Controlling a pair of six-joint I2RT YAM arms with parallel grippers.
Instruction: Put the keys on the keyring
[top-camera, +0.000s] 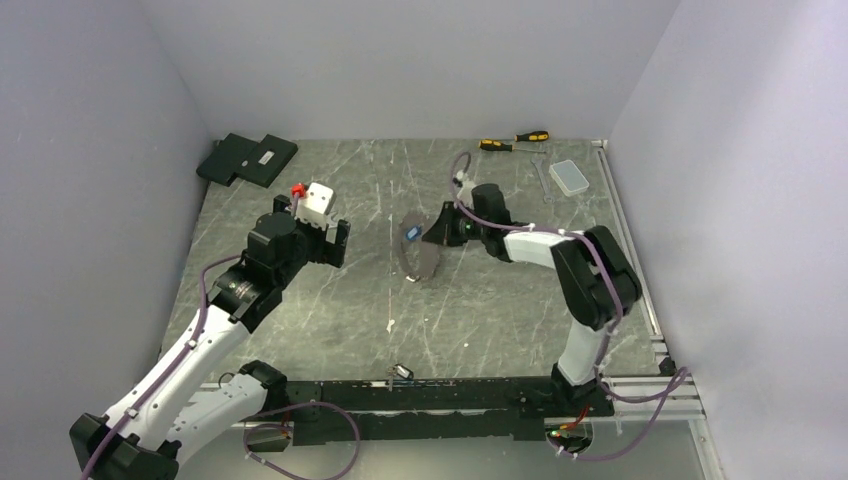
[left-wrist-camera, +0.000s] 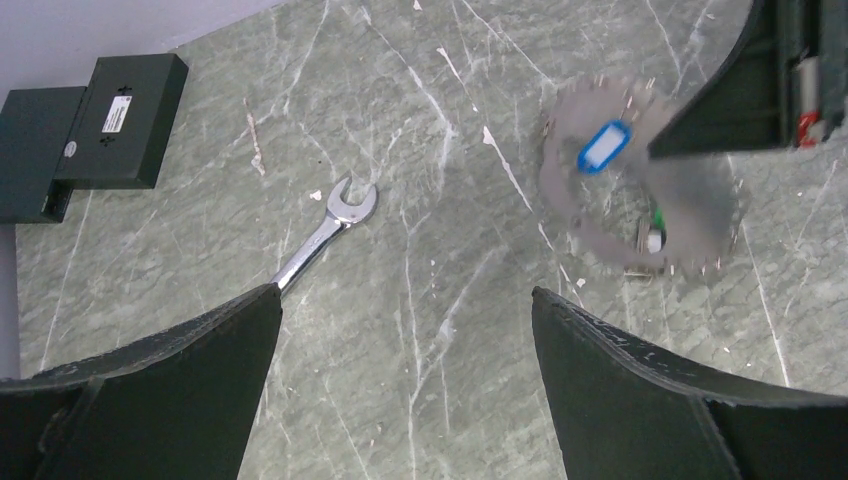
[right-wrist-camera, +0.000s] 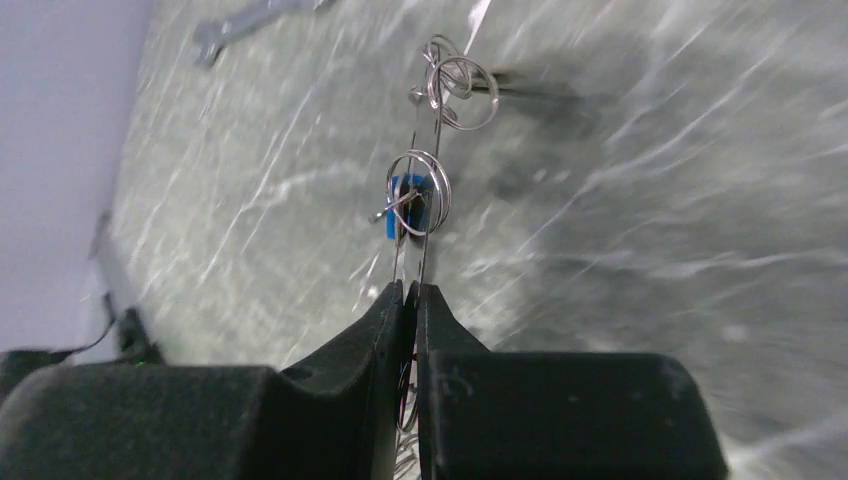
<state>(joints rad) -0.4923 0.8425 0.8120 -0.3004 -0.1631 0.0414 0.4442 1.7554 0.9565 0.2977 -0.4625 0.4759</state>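
My right gripper (right-wrist-camera: 410, 290) is shut on the thin silvery wire of the keyring (right-wrist-camera: 422, 130), which hangs lifted off the table. The blue key (right-wrist-camera: 405, 207) sits on the wire just beyond the fingertips, with small split rings (right-wrist-camera: 455, 80) farther along. From above, the right gripper (top-camera: 437, 232) holds the keyring (top-camera: 424, 262) at mid-table, the blue key (top-camera: 410, 237) beside it. In the left wrist view the keyring (left-wrist-camera: 590, 235) is a blurred grey loop with the blue key (left-wrist-camera: 603, 147) and the green key (left-wrist-camera: 655, 218) in it. My left gripper (left-wrist-camera: 405, 295) is open and holds nothing, left of the ring (top-camera: 330, 235).
A silver wrench (left-wrist-camera: 325, 230) lies on the marble left of the keyring. Black boxes (top-camera: 247, 158) sit at the back left. Two yellow-and-black screwdrivers (top-camera: 515, 140) and a clear plastic box (top-camera: 571, 177) lie at the back right. A small object (top-camera: 402, 372) rests near the front rail.
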